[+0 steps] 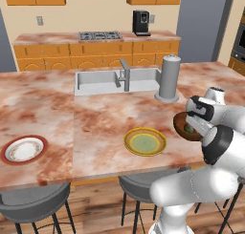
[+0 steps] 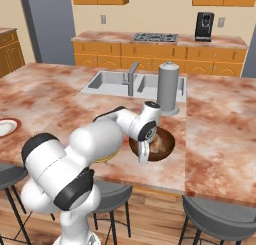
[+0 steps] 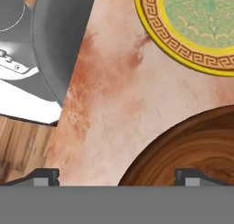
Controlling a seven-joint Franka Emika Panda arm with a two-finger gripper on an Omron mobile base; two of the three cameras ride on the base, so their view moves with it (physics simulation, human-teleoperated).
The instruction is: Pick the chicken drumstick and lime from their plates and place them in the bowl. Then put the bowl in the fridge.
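From my seat, starting at the left end of the counter (image 1: 57, 113), the red-rimmed plate (image 1: 24, 149) sits bare near the front left corner. Further along, the yellow-rimmed plate (image 1: 145, 142) lies near the front edge, also bare. That fits the lime (image 1: 190, 129) showing as a dark green spot inside the bowl (image 1: 181, 125); the brownish lump in the bowl in the right base view may be the chicken drumstick (image 2: 159, 145), though I can't be certain.

The bowl stands just right of the yellow plate, near the front edge, with the tall grey canister (image 1: 168, 78) behind it by the sink (image 1: 98, 80).

The gripper (image 3: 117, 176) hangs at the bowl's near rim. Its two tips stand wide apart in the hand view, one over bare counter and one over the bowl's wood, so I read the pincer as released, gripping nothing.

My worries from here:
- Closing on the rim off-centre could tip the bowl and roll the lime out.
- The bowl is close to the front edge, so a nudge outward could push it off towards the stools (image 1: 143, 187).
- A thin rim pinch may slip when lifted.
- The fridge (image 1: 203, 25) stands well apart across the room; swaying on the drive could spill the contents.
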